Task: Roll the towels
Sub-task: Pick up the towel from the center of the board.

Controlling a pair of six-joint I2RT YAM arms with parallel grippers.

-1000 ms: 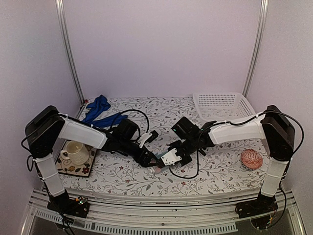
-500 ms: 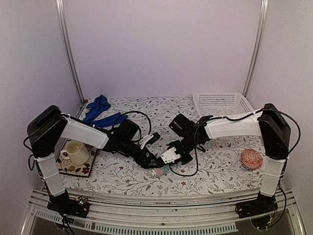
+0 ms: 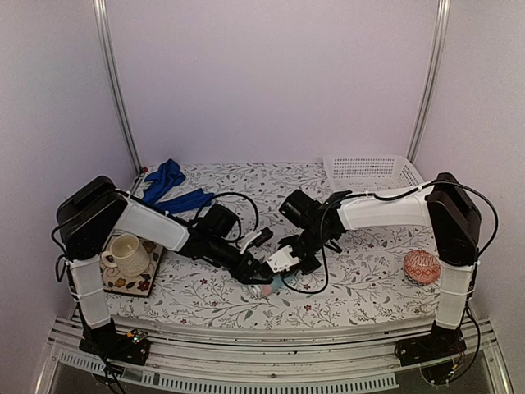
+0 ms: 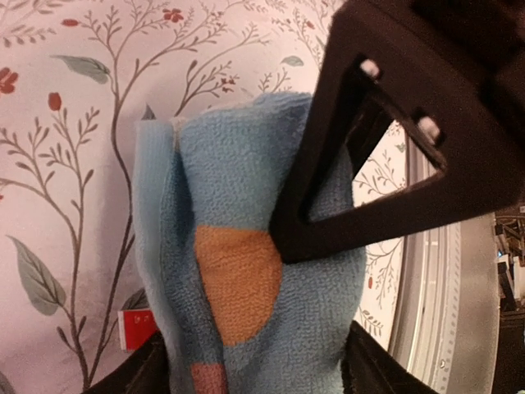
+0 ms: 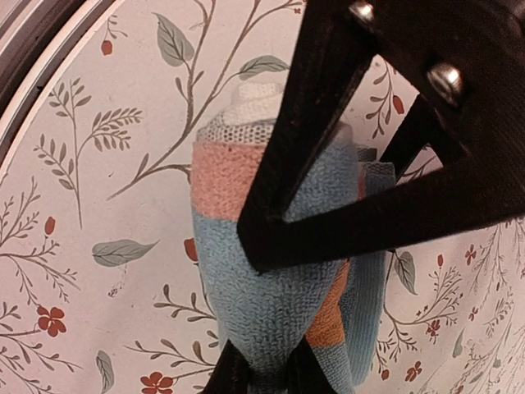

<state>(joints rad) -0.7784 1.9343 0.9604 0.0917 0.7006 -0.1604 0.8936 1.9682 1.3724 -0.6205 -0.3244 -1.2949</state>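
The light-blue towel [image 3: 270,287] lies as a short roll with orange and pink patches near the table's front middle. My left gripper [image 3: 257,277] comes at it from the left. In the left wrist view the roll [image 4: 246,271] fills the gap of the left gripper [image 4: 254,371], both fingers against its sides. My right gripper [image 3: 284,264] is shut on one tapered end of the roll [image 5: 271,295], pinched at the right gripper [image 5: 264,373]. Each wrist view shows the other gripper's black finger across the roll. The royal-blue towel [image 3: 168,187] lies unrolled at the back left.
A cup [image 3: 125,253] stands on a patterned coaster at the front left. A white basket [image 3: 373,176] sits at the back right. A pink-red patterned ball [image 3: 422,267] rests at the right. The table's front rail [image 3: 262,341] runs close below the roll.
The left gripper's jaws have narrowed around the light-blue roll. The left gripper has shifted slightly toward the table's front. The right grip is unchanged.
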